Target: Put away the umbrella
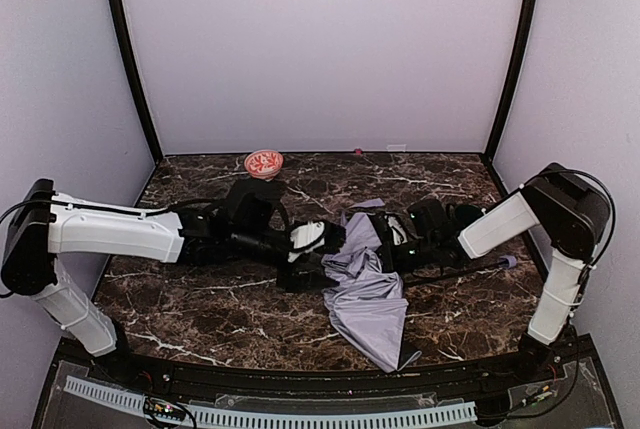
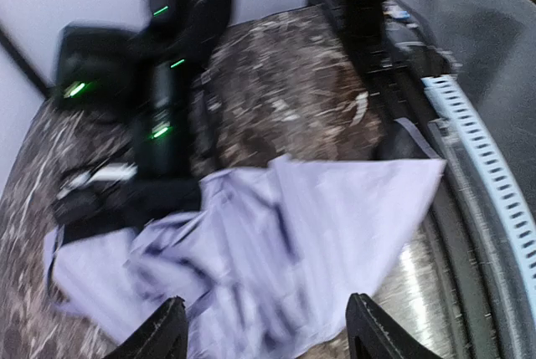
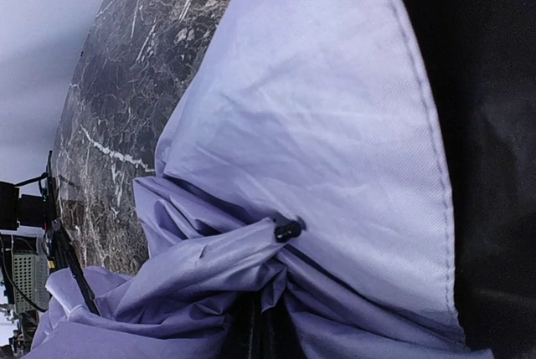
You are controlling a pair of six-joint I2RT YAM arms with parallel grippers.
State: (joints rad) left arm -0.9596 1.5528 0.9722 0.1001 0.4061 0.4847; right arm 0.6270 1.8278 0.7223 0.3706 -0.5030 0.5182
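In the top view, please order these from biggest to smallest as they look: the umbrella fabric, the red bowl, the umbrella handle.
1. umbrella fabric, by far the largest.
2. red patterned bowl; it sits farthest from the camera, so it may look smaller than it is.
3. umbrella handle, a tiny lavender tip.

Umbrella (image 1: 368, 294) of matt, creased woven cloth on a glossy, polished marble-look table (image 1: 220, 319).

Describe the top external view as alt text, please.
A pale lavender umbrella lies crumpled on the dark marble table, the left arm and right arm meeting at it from either side. A red bowl sits at the back.
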